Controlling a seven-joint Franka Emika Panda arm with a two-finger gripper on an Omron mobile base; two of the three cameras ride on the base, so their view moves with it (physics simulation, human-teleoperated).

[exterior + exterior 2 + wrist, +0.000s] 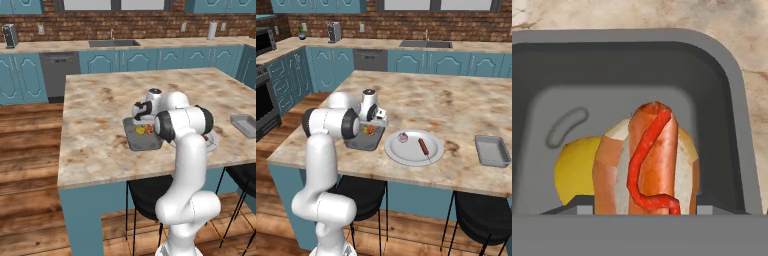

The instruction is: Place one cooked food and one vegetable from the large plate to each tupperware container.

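Note:
One tupperware container (637, 37), a dark-grey tray, lies right under my gripper (644, 210). A hot dog in a bun (649, 160) with a red sauce line stands between my fingertips, low inside the tray, and the jaws are shut on its sides. The yellow vegetable (572, 170) rests on the tray floor beside it. From the base, the gripper (145, 125) (372, 127) hangs over this tray (145, 142) (361, 144). The large plate (414, 157) sits to its right with a skewered sausage (423, 146) and a pinkish piece (402, 137). The other tupperware container (492, 150) (245, 125) is further right.
The island counter (100, 110) has bare marble to the left and behind the trays. Black stools (481, 210) stand under its front edge. My arm hides most of the plate (214, 141) in the left base view. The sink (114, 43) is on the back wall.

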